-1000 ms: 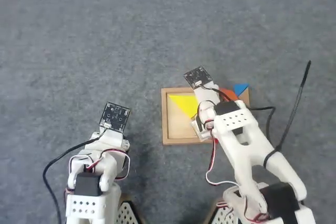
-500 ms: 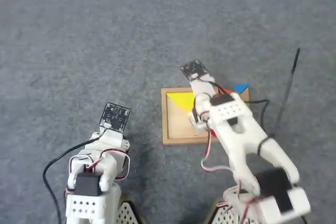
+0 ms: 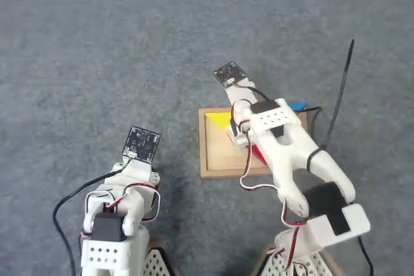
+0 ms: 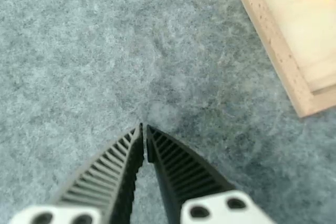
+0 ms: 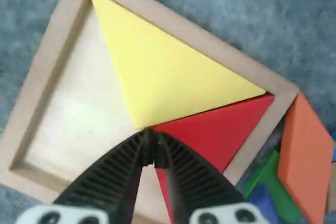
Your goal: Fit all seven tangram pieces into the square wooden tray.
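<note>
- My right claw [image 5: 148, 136] is pressed together with nothing between its ridged fingers. The tips sit over the middle of the wooden tray [image 5: 46, 72], right where the yellow triangle's point meets the red one. I cannot tell whether they touch the wood.
- The yellow triangle [image 5: 168, 72] lies flat in the tray with its long edge along one wall.
- The red triangle [image 5: 218, 129] lies beside it, sharing one short edge with it, its long edge against the neighbouring wall.
- Pale tray floor shows on the other side of my tips.
- Outside the tray, just beside the corner near the red piece, lies an orange parallelogram [image 5: 304, 150], with a green piece [image 5: 273, 174] and a blue piece [image 5: 261, 198] crowded next to it.
- My left claw [image 4: 143, 129] is also closed and empty, its tips low over the grey carpet [image 4: 94, 40], well apart from the tray's corner [image 4: 304, 109].
- From above, my right arm [image 3: 278, 140] stretches across the tray [image 3: 213, 172], and my left arm [image 3: 126, 192] sits folded near its base.
</note>
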Robot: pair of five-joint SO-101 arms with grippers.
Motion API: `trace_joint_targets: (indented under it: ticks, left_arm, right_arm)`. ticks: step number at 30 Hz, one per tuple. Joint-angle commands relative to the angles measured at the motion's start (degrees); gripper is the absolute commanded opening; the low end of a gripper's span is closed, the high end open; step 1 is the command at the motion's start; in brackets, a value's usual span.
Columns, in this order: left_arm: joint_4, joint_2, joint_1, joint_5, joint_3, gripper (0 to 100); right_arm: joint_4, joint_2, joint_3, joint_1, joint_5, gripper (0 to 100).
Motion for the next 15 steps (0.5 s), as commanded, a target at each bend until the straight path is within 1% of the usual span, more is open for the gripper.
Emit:
trace_joint_targets:
  ticks: [1,5,8,12,15]
  left_arm:
    - [0.26,-1.41,-0.26,0.44,-0.66,1]
    - [0.26,-1.41,-0.26,0.44,-0.66,1]
    - [0.26,-1.41,-0.26,0.44,-0.66,1]
    - [0.26,-1.41,-0.26,0.44,-0.66,1]
    - [0.26,-1.41,-0.26,0.44,-0.66,1]
  right_arm:
    - [2.59,-9.27,-1.14,1.1,0.62,1.3]
    - [7.25,-19.03,0.88,2.68,-0.09,1.7]
    - [8.04,-24.13,4.4,7.25,-3.43,3.4]
    - [8.04,-25.36,7.03,14.64,-3.69,14.7]
    - [7.43,-22.55,4.92,17.71,-3.6,22.4]
